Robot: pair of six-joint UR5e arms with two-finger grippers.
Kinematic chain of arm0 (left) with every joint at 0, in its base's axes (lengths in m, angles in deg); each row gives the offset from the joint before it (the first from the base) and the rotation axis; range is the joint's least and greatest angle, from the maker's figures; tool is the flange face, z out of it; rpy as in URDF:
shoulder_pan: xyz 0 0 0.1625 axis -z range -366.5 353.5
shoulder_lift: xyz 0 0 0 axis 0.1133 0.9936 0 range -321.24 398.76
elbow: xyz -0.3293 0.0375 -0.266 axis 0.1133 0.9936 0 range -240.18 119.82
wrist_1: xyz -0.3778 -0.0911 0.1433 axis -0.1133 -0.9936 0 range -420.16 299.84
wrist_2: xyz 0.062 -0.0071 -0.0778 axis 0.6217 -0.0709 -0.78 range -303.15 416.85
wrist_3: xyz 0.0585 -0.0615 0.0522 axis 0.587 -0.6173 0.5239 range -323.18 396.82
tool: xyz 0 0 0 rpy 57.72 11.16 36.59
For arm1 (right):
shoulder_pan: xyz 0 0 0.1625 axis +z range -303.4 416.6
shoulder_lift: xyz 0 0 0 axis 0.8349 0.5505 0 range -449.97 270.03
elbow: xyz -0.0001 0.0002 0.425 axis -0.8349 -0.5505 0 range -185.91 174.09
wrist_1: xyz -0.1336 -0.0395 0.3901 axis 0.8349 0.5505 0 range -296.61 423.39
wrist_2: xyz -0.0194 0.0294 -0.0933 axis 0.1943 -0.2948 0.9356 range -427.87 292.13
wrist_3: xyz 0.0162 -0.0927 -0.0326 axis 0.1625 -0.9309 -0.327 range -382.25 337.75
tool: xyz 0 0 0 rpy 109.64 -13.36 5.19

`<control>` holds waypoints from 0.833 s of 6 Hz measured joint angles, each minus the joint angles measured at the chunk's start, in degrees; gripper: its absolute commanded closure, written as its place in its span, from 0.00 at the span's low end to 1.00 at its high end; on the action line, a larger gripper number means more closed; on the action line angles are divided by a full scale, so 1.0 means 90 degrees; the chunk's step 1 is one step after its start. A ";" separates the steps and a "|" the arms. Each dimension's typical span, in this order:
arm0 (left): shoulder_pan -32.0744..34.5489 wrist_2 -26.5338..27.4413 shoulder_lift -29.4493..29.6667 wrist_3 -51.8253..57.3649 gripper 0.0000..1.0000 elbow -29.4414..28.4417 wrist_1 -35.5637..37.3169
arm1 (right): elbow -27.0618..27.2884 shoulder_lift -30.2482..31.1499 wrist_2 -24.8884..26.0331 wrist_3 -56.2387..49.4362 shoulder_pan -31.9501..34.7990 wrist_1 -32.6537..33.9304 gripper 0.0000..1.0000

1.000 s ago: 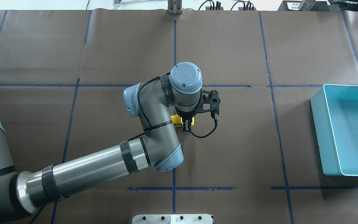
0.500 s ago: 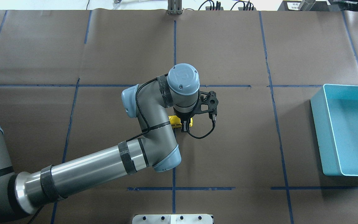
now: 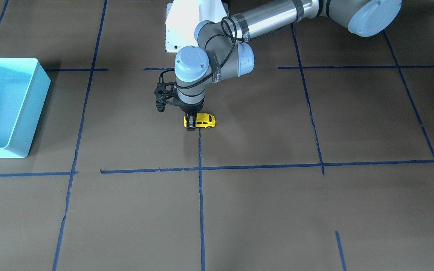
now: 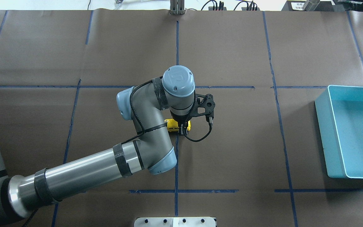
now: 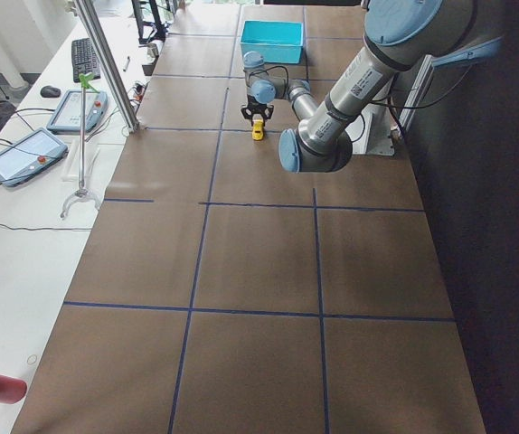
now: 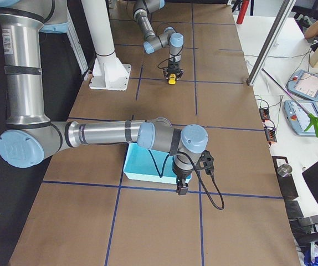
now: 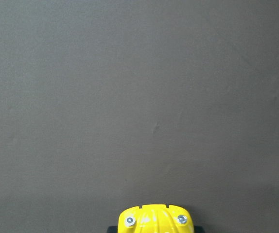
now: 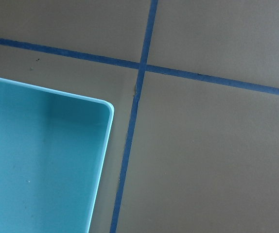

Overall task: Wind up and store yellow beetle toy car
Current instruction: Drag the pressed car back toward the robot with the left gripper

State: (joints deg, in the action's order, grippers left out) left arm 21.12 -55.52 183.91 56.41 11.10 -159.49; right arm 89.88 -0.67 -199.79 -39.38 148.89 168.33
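The yellow beetle toy car (image 3: 203,120) stands on its wheels on the brown table near the centre. My left gripper (image 3: 191,125) points straight down and is shut on one end of it. The car also shows in the overhead view (image 4: 171,125) under the wrist, with the left gripper (image 4: 181,129) at its right end. The left wrist view shows its yellow end (image 7: 155,220) at the bottom edge. My right gripper (image 6: 181,188) hovers at the near corner of the light blue bin (image 6: 148,166); I cannot tell whether it is open or shut.
The light blue bin (image 4: 323,132) sits at the table's right edge and holds nothing; the right wrist view shows its corner (image 8: 42,160). Blue tape lines (image 4: 176,47) cross the table. The white robot base plate (image 4: 175,221) is at the near edge.
My left arm has moved steadily toward the overhead view's left, and the yellow car has moved along the table with it, still gripped.
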 measured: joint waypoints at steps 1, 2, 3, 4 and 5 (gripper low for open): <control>0.0014 -0.0039 -0.0131 0.0000 0.97 0.0148 -0.0009 | 0.0001 -0.0001 0.0000 0.0000 0.0000 0.0000 0.00; 0.0046 -0.0101 -0.0288 0.0000 0.97 0.0320 -0.0015 | 0.0002 -0.0005 0.0003 0.0000 0.0000 0.0000 0.00; 0.0098 -0.0180 -0.0464 0.0000 0.97 0.0497 -0.0031 | 0.0001 -0.0012 0.0005 0.0000 0.0000 0.0000 0.00; 0.0129 -0.0217 -0.0622 0.0000 0.96 0.0649 -0.0049 | 0.0001 -0.0017 0.0004 0.0000 0.0000 0.0000 0.00; 0.0143 -0.0232 -0.0757 0.0000 0.96 0.0773 -0.0055 | 0.0001 -0.0020 0.0008 0.0000 0.0000 -0.0003 0.00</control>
State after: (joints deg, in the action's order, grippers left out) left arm 22.41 -57.61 177.10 56.42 18.06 -159.98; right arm 89.89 -0.84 -199.72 -39.38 148.89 168.31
